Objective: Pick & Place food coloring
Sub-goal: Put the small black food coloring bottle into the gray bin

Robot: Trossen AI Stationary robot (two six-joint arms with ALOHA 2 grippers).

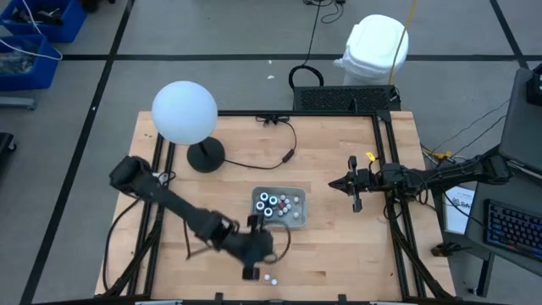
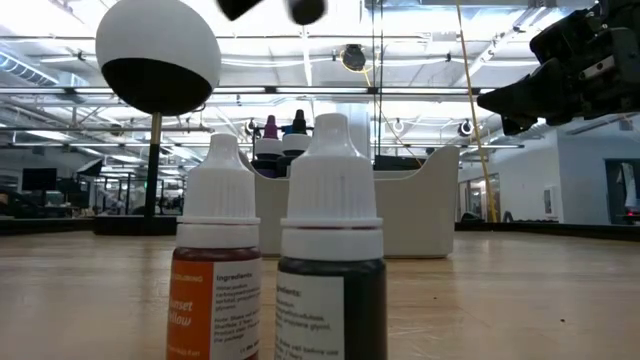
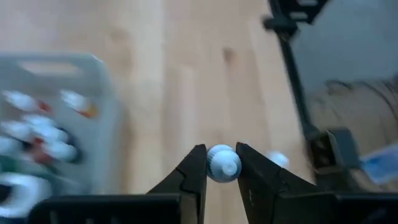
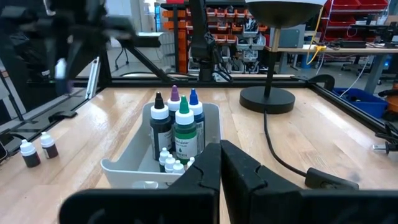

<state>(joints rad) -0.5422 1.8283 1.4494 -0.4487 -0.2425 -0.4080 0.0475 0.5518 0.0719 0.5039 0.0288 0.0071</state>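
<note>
Nearest the table's front edge, two small white-capped bottles (image 2: 330, 250) stand loose on the wood, waiting to be collected. Just above them the left gripper (image 3: 222, 167) pinches a third small bottle (image 3: 224, 164) by its cap, lifted clear and beside the tray (image 1: 292, 222). That tray already holds most of the food coloring (image 4: 177, 127) — so the job looks well advanced (three bottles seemingly left). Farther off, the right gripper (image 1: 354, 187) waits closed.

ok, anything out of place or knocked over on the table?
Nothing spilled, but one small red bottle lies on its side in the tray. Two small bottles stand upright on the wood outside the tray, near the front edge. The left claw is shut on another small white-capped bottle.
</note>
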